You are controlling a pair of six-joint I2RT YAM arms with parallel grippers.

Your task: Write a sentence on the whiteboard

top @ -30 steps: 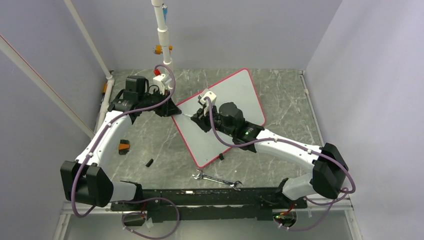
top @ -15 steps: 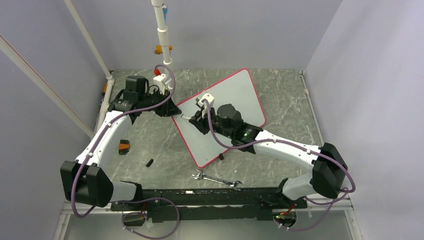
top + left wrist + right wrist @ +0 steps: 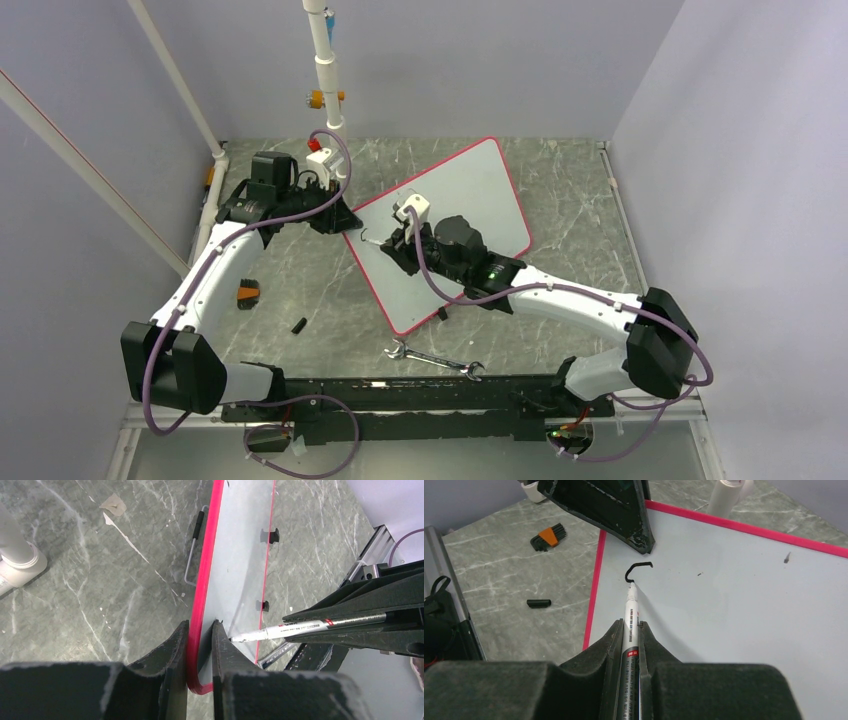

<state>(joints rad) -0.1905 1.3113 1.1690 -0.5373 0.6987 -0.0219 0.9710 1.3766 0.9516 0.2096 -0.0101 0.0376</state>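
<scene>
Right wrist: right gripper (image 3: 630, 626) clamps marker (image 3: 630, 597); left gripper (image 3: 199, 626) pinches whiteboard (image 3: 734, 595) rim (wrench (image 3: 432, 358), hex-key set (image 3: 549, 536) nearby).

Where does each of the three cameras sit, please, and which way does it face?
Top external: above and behind the arms, looking down on the table; both arms show, left gripper at the whiteboard corner, right gripper over it.
Left wrist: on the left wrist, looking along the left fingers, which pinch the whiteboard's red rim.
Right wrist: on the right wrist, looking down the right fingers clamped on the marker, its tip at a black stroke.
Shared: both wrist views show the marker and the rim.
</scene>
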